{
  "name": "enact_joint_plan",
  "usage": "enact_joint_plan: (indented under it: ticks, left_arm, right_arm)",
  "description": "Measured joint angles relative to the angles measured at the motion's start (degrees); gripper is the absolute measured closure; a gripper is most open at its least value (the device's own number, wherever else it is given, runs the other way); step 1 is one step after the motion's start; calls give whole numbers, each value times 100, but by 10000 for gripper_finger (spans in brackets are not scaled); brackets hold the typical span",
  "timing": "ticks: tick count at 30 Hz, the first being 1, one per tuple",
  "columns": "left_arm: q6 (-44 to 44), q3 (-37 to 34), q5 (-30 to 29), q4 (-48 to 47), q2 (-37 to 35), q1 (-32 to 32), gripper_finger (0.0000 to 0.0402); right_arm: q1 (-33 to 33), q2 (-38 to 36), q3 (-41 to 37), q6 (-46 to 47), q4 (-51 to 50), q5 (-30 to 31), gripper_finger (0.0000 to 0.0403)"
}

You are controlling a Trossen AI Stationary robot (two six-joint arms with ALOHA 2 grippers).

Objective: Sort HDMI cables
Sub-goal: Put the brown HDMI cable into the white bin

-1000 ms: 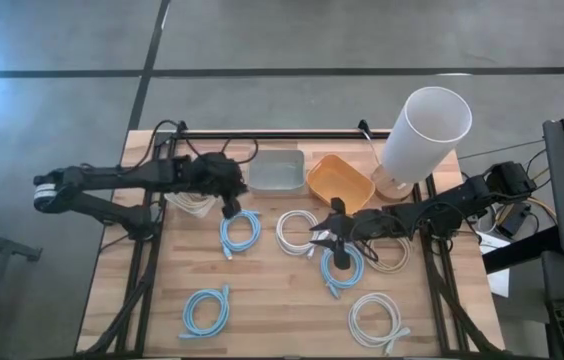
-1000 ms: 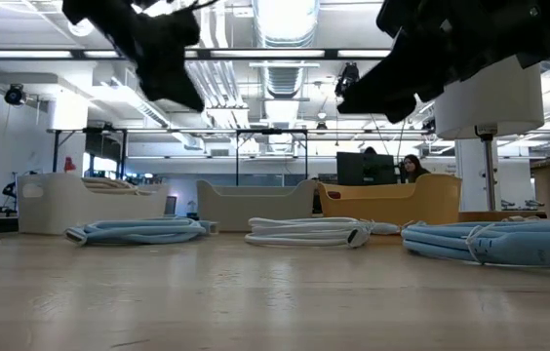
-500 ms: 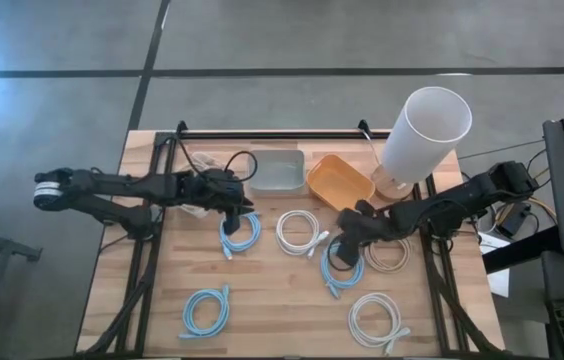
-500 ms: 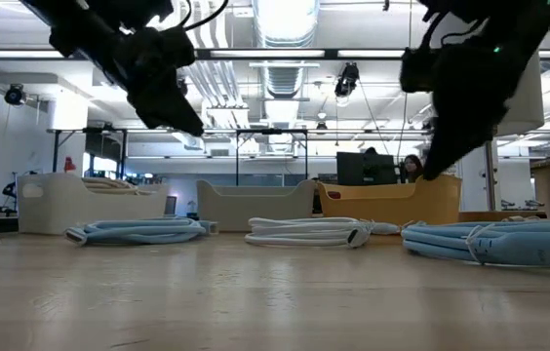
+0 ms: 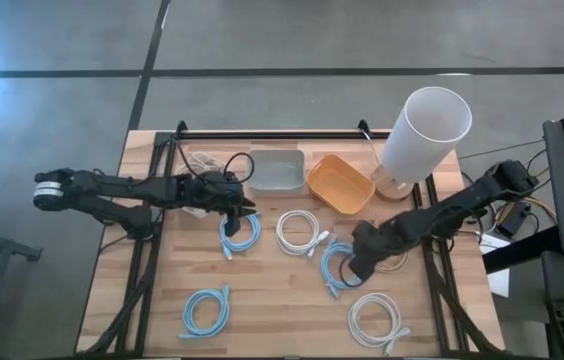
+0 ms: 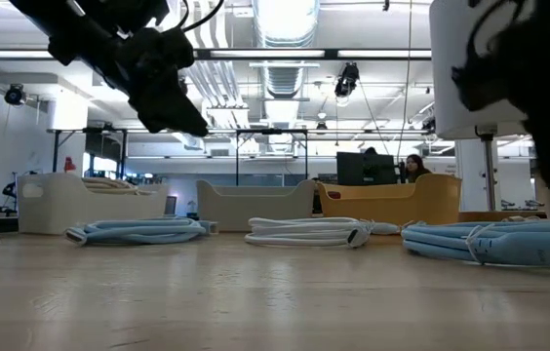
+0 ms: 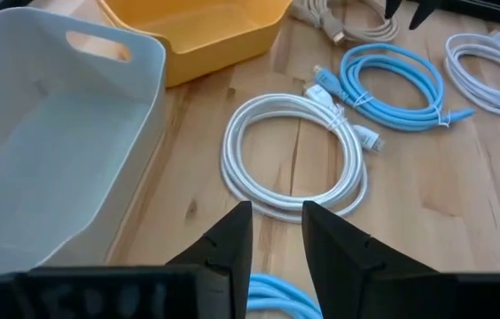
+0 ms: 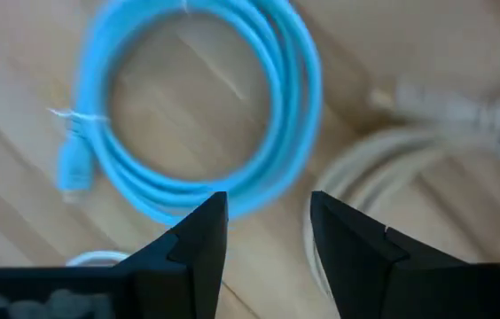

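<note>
Six coiled cables lie flat on the wooden table. My left gripper [image 5: 242,207] hangs open with a narrow gap just past the far edge of a light blue coil [image 5: 240,232], whose rim shows below the fingers [image 7: 272,297]. A white coil [image 5: 300,232] lies beside that one. My right gripper [image 5: 354,268] points down, open, over the spot where a second light blue coil [image 8: 201,106] meets a beige coil [image 8: 410,159]. Another light blue coil [image 5: 207,308] and a white coil [image 5: 377,318] lie near the front edge. More beige cable [image 6: 90,181] rests in a white bin.
A grey bin [image 5: 277,170] and an orange bin [image 5: 340,182] stand at the far edge, with a tall white cylinder [image 5: 422,130] to their right. A white bin [image 6: 90,205] sits far left under my left arm. Bare wood lies between the near coils.
My right gripper has moved toward the near edge and slightly right, tipping from a level, left-pointing pose to point down over the light blue and beige coils. My left gripper has shifted a little right and toward the near edge, closer to its light blue coil. No cable has moved.
</note>
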Motion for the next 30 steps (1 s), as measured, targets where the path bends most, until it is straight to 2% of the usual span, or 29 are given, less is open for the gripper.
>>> enact_joint_plan:
  ticks: [4, 10, 18, 25, 30]
  left_arm:
    - [2, 0, 0, 0, 0, 0, 302]
    - [11, 0, 0, -2, 0, 2, 303]
    - [-9, 0, 0, -4, 0, 2, 303]
    - [-95, 0, 2, -7, 0, 2, 303]
    - [-115, 0, 2, -7, 0, 2, 303]
  right_arm:
    - [256, 4, -258, 483, -2, -78, 252]
    - [491, 4, -472, 33, 49, -45, 259]
    - [522, 11, -863, 196, 102, -54, 260]
    - [522, 9, -1305, -90, 1135, -200, 269]
    - [524, -7, -1485, -291, 1249, -89, 272]
